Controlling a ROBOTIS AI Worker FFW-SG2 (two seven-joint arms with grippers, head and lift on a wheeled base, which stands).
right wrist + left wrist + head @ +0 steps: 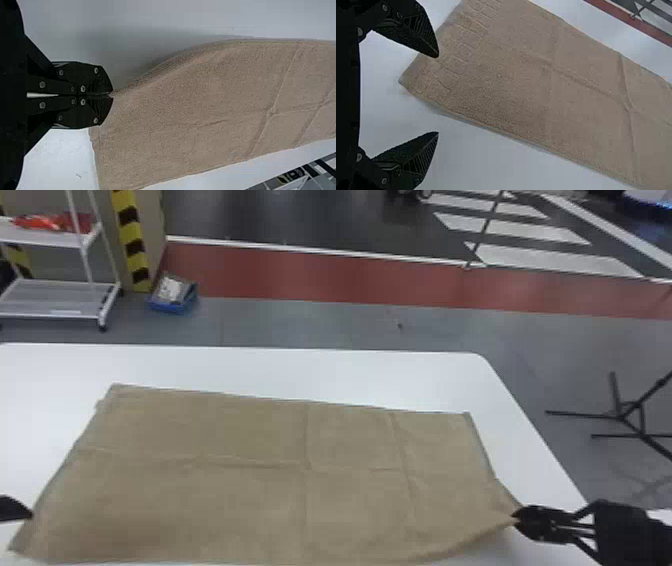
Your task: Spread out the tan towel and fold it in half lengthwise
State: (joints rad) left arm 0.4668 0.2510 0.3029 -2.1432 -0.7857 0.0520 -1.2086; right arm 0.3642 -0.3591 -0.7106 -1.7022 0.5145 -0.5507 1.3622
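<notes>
The tan towel lies spread across the table, with crossing creases and its near right corner lifted a little. My right gripper is shut on that corner. In the right wrist view, the fingers of my right gripper pinch the edge of the towel. At the left edge of the head view, my left gripper is beside the towel's near left corner. The left wrist view has my left gripper open, its fingers well apart near a corner of the towel, holding nothing.
The white table extends beyond the towel's far edge, with its rounded far right corner in view. On the floor past it are a white shelf cart, a blue bin and a black stand at the right.
</notes>
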